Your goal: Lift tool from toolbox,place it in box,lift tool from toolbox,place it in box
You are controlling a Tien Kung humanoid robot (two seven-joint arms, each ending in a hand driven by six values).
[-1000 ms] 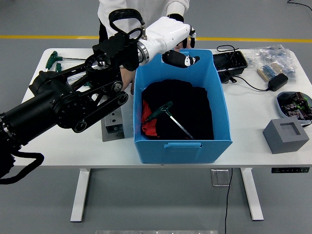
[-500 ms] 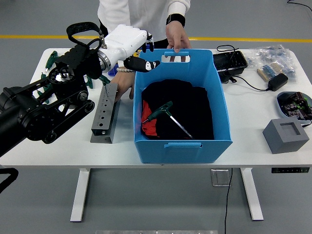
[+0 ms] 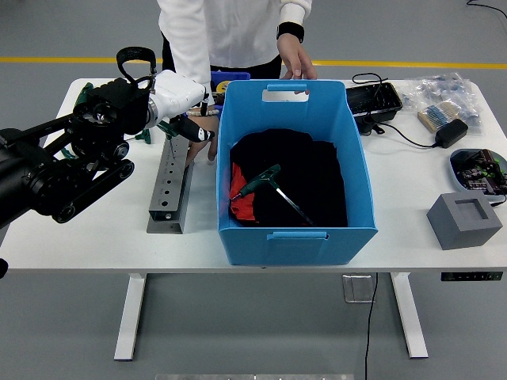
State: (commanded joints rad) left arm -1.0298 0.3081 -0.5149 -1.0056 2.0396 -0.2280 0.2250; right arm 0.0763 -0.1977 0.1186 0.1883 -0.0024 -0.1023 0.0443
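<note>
A green T-handle hex key (image 3: 265, 188) lies on black cloth inside the blue box (image 3: 295, 237) at the table's middle. Left of the box is the grey drilled tool holder (image 3: 168, 190), with a green-handled tool (image 3: 167, 130) standing in its far end. My left hand (image 3: 192, 131), white with dark fingers, hovers over that far end, relaxed and holding nothing. More green-handled tools (image 3: 84, 93) lie behind my arm. A person at the far side rests one hand (image 3: 295, 63) on the box's far rim and the other hand (image 3: 209, 134) between holder and box.
Right of the box are a black tray (image 3: 372, 99), a power adapter (image 3: 453, 132) with its cable, bags of small parts (image 3: 444, 93), a round dish of electronics (image 3: 478, 170) and a grey foam block (image 3: 465, 220). A blue and yellow item (image 3: 226, 78) sits behind the box.
My left hand has swung from above the box's far rim leftward and down to the holder's far end. The arm's pull-back uncovered the holder. The hex key in the box has not moved.
</note>
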